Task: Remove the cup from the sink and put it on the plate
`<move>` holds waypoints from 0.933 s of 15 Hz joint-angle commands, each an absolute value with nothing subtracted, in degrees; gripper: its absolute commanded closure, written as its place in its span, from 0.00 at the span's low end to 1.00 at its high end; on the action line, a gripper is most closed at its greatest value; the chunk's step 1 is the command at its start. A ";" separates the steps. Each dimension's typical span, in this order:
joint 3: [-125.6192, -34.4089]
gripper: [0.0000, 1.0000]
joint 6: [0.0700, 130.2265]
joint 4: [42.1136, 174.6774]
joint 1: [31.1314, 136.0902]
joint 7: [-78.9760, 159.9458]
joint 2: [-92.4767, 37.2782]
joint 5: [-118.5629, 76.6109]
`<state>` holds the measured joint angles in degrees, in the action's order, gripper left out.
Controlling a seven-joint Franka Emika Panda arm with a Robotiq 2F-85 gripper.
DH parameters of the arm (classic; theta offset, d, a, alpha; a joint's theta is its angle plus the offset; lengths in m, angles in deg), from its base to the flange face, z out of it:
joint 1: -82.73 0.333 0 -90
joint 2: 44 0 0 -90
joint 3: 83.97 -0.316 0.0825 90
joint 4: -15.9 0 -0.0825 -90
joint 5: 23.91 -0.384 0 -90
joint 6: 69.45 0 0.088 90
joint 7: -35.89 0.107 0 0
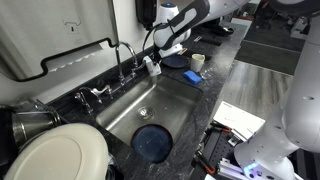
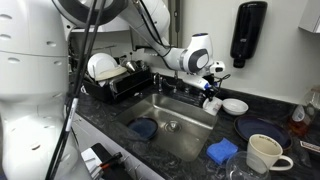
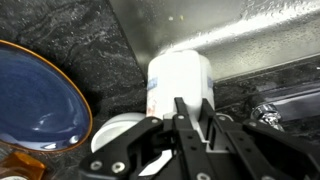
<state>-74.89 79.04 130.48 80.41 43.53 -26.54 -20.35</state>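
My gripper (image 3: 192,112) is shut on the handle of the small white cup (image 3: 180,78) and holds it in the air above the sink's far end. It shows in both exterior views (image 1: 153,60) (image 2: 208,92), with the cup (image 1: 155,69) (image 2: 211,103) hanging below it. The steel sink (image 1: 175,100) (image 2: 187,128) (image 3: 200,25) lies below. The dark blue plate (image 2: 262,130) (image 1: 176,61) (image 3: 35,100) sits bare on the counter beyond the sink's end, apart from the cup.
A shallow white bowl (image 2: 236,105) (image 3: 118,135) sits between sink and plate. A beige cup (image 2: 262,152) (image 1: 197,61) and a blue sponge (image 2: 222,150) (image 1: 192,76) stand near the plate. A blue dish (image 1: 152,142) (image 2: 145,128) lies in the sink. The faucet (image 1: 125,55) and a dish rack (image 2: 115,80) stand nearby.
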 commanded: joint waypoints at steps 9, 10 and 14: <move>-84.05 0.96 84.54 121.01 77.63 30.86 -20.37 -27.87; -84.18 0.96 84.90 120.77 77.44 30.71 -20.41 -28.18; -83.75 0.96 84.87 121.02 76.75 31.42 -20.82 -29.34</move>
<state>-82.94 84.17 122.25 78.52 33.19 -21.01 -27.55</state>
